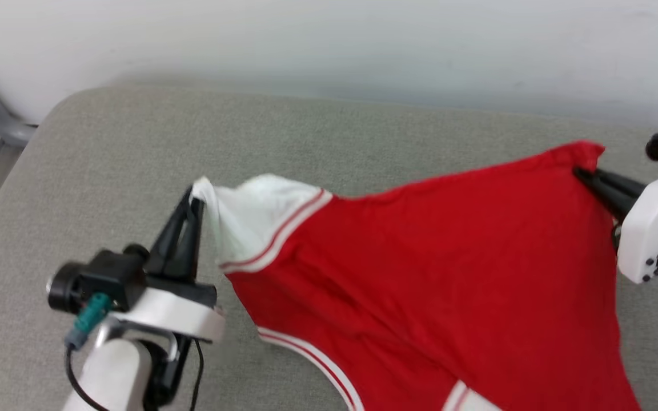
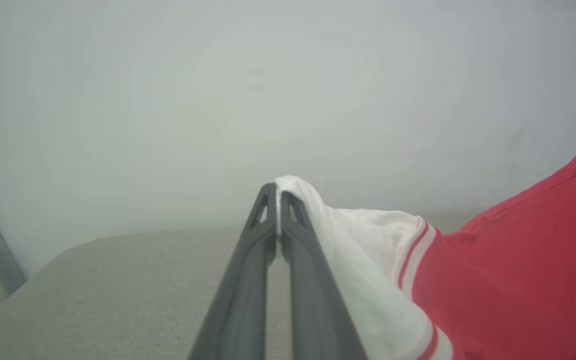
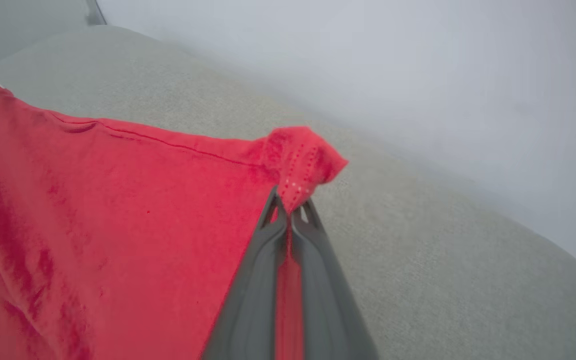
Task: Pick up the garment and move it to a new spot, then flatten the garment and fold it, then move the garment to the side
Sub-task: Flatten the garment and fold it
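Between both hands the garment (image 1: 420, 257) is stretched; the left hand (image 1: 195, 195) pinches its white sleeve, the right hand (image 1: 582, 171) its red corner.

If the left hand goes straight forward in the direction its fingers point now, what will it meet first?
Probably the pale wall. The left hand, shut on the shirt, points over the grey cushion. Nothing else seems to stand between, though depth is unclear.
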### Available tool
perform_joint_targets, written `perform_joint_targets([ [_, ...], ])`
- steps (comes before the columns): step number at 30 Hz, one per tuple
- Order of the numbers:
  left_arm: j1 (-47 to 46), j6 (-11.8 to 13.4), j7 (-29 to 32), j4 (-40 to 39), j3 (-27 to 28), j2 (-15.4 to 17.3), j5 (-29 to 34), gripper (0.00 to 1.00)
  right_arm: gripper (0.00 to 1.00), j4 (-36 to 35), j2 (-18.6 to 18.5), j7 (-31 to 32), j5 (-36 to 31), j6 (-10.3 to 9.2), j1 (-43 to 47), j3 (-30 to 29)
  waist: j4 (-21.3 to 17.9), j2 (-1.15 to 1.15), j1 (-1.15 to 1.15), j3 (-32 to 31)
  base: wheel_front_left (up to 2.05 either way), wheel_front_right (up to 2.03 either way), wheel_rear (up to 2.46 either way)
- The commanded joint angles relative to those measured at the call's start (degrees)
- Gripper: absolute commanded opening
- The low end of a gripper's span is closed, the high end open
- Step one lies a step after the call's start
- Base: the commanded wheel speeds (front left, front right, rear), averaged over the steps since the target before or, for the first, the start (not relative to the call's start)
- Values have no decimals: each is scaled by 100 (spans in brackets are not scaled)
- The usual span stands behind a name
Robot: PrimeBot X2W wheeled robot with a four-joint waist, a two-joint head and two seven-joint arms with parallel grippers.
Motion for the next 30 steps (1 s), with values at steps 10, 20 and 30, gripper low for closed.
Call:
perform_joint_targets([
  [10, -1454, -249, 572, -726, 200, 527, 53, 0, 0, -825, 507, 18, -450, -5, -331, -1047, -305, 0, 0, -160, 0, 0, 0],
  [20, -3666, -540, 1104, -557, 112, 706, 2, 0, 0, -1119, 868, 446, -872, -5, -1682, -1537, -383, 0, 0, 774, 0, 0, 0],
  [30, -6062, -691, 1106, 501, -97, 684, 43, 0, 0, -222, 952, 462, -1442, -5, -3856, -1561, -396, 0, 0, 1980, 0, 0, 0],
])
